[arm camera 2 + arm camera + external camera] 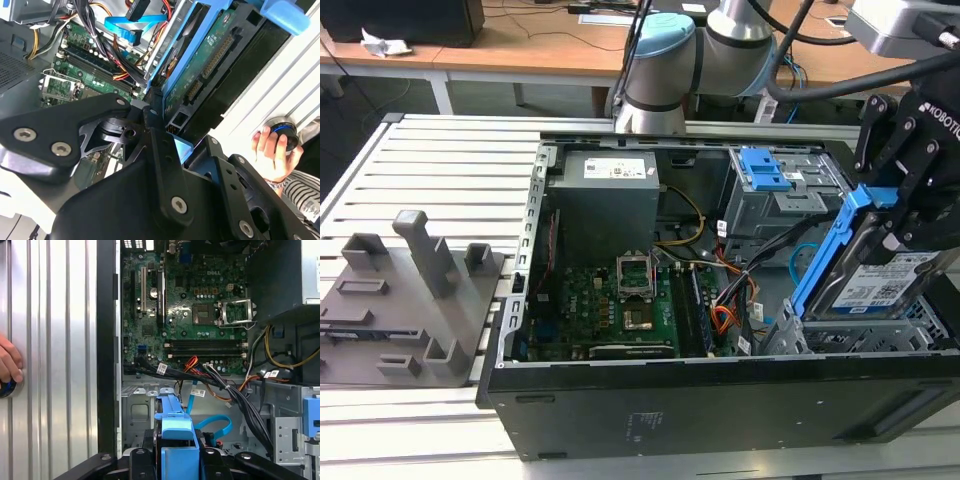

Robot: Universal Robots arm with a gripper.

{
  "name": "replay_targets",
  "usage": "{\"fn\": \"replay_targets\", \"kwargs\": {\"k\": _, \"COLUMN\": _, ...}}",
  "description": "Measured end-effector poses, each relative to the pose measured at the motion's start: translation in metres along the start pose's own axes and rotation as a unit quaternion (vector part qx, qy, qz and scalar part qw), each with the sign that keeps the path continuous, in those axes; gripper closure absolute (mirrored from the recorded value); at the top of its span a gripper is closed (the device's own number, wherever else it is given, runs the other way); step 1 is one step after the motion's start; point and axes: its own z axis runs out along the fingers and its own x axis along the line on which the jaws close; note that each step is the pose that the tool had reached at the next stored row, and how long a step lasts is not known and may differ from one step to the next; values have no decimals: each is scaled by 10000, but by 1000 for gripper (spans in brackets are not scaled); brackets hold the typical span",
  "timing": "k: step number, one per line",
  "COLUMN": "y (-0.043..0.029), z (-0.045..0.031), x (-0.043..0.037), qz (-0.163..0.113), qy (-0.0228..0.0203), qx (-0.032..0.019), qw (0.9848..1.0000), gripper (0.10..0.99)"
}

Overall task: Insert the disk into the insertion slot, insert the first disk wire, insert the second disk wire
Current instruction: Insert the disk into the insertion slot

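My gripper (900,195) is shut on the disk (882,285), a silver drive with a white label clipped in a blue frame (832,250). The disk hangs tilted over the case's front corner at the exterior view's right, with its lower edge at the top of the insertion slot (865,338), a grey perforated cage. In the second wrist view the disk's green board (210,60) faces the camera. The second disk wire (216,424), a flat light-blue cable, loops beside the cage floor (139,410). The first disk wire (192,363), red, orange and black, lies among dark cables by the motherboard.
A taller grey cage with blue latches (772,185) stands behind the slot. The motherboard (620,305) and power supply (605,205) fill the case's other side. Grey fixtures (415,290) sit on the slatted table. A person's hand (272,145) rests on a round knob beside the case.
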Motion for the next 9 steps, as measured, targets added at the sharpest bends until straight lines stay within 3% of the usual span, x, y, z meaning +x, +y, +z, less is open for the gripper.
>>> {"fn": "replay_targets", "kwargs": {"k": 9, "y": -9, "z": 147, "x": -1, "qz": 0, "qy": 0, "qx": 0, "qw": 10000, "gripper": 722}}
